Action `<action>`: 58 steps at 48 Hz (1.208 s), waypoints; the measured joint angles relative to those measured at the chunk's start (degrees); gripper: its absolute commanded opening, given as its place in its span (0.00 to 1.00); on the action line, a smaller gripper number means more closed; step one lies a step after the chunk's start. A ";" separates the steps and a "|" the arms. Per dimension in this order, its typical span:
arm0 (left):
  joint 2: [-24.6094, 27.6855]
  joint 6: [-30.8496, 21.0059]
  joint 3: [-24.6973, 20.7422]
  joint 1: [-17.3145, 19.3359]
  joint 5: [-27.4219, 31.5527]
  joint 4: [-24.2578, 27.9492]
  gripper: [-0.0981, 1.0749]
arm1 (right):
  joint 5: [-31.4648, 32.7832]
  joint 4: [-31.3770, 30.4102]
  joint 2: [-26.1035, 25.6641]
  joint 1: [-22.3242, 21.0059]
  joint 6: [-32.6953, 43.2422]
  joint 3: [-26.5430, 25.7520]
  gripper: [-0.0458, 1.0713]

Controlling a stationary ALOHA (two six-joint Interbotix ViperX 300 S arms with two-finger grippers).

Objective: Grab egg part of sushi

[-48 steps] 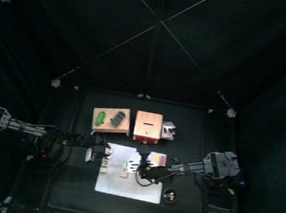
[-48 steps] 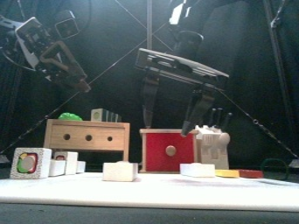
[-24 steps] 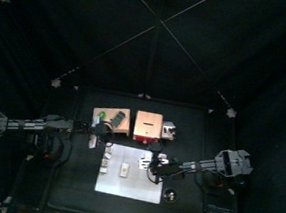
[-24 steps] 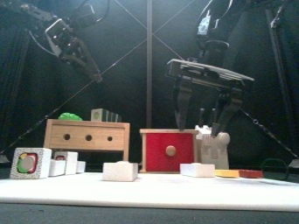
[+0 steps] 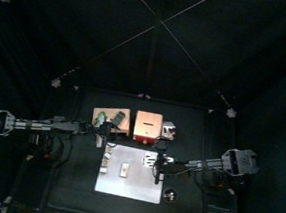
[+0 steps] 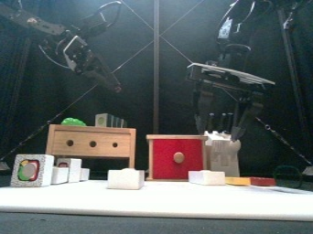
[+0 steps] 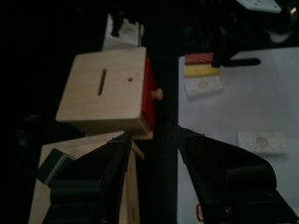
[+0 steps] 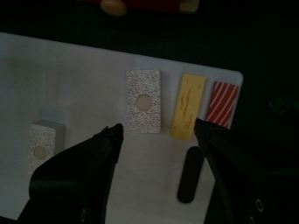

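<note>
Right gripper [image 8: 156, 144] hangs over the white mat [image 8: 82, 87], jaws spread to near their widest, nothing between them; in the front view it is well above the pieces, in front of the utensil holder, right of the red box [image 6: 178, 157]. The egg part of the sushi reads as the yellow strip [image 8: 188, 106], lying flat on the mat between the white rice block [image 8: 143, 101] with a round mark on it and the red striped strip [image 8: 225, 102]. The strip sits just beside both neighbours, the red one closest, possibly touching; cannot tell. In the right wrist view the yellow strip lies roughly between the jaw tips but off toward one jaw, so the step in hand looks like lining up and coming down. To do it well: centre the jaws across the strip's narrow width, long axis running along the gap, so one jaw drops into the slot on the rice side and the other into the tight slot on the red side. Descend straight, slowly near the mat, and close only once the tips flank the strip low down. Risk, by my reading: a jaw landing on the red strip, or pinching both together. Left gripper [image 7: 152, 144] is up by the wooden box [image 7: 103, 86], away from the mat; jaws appear parted and empty
</note>
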 measured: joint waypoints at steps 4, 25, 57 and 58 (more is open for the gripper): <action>-1.58 -0.09 2.81 -0.79 -5.27 -0.26 0.79 | 0.00 -0.09 -0.53 -0.09 0.00 0.70 0.90; -3.96 -0.26 6.68 -2.29 -9.05 -2.90 0.79 | -2.81 0.18 -0.53 -0.18 0.00 2.64 0.90; -3.96 -0.26 8.79 -2.46 -9.67 -3.52 0.79 | -5.19 3.69 2.37 -2.02 0.18 5.54 0.90; -3.96 -0.26 8.79 -2.46 -9.67 -3.52 0.79 | -5.27 3.78 2.55 -2.11 0.18 5.54 0.90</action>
